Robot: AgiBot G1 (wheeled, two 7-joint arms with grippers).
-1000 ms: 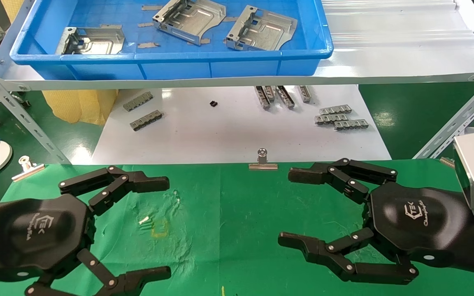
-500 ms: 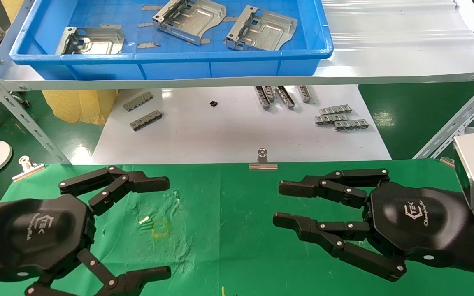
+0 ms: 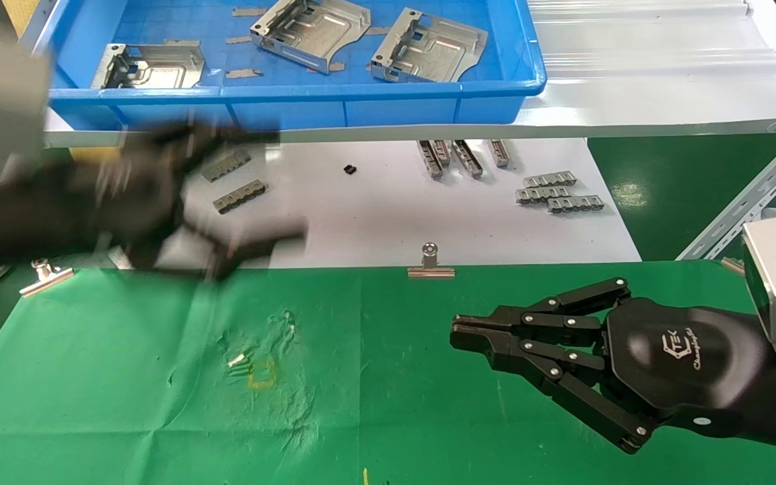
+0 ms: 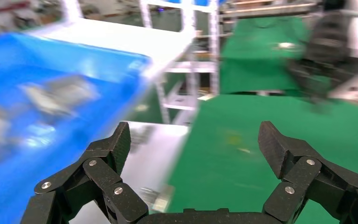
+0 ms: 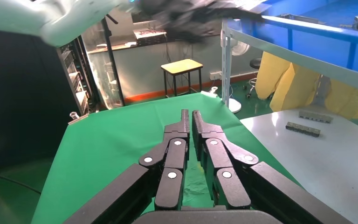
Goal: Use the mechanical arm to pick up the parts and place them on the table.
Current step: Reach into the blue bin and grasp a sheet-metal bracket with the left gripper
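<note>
While the left gripper point(image 3: 240, 195) blurs below the blue tray point(image 3: 294, 94), jaws spread wide and empty, three parts point(image 3: 310, 27) sit in that tray beyond its fingertips. Right gripper point(image 3: 459, 331) hovers over the table point(image 3: 361, 404), jaws pressed together, holding nothing.

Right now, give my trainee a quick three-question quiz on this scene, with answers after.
1. How many parts lie in the blue tray?
2. True or false: the right gripper holds a part.
3. Which gripper is up near the tray: A left, B right?

Key
1. Three: one part at the robot's left, another in the middle, a third at its right.
2. False; it is shut on nothing, over the green table.
3. A, the left gripper, fingers spread.
</note>
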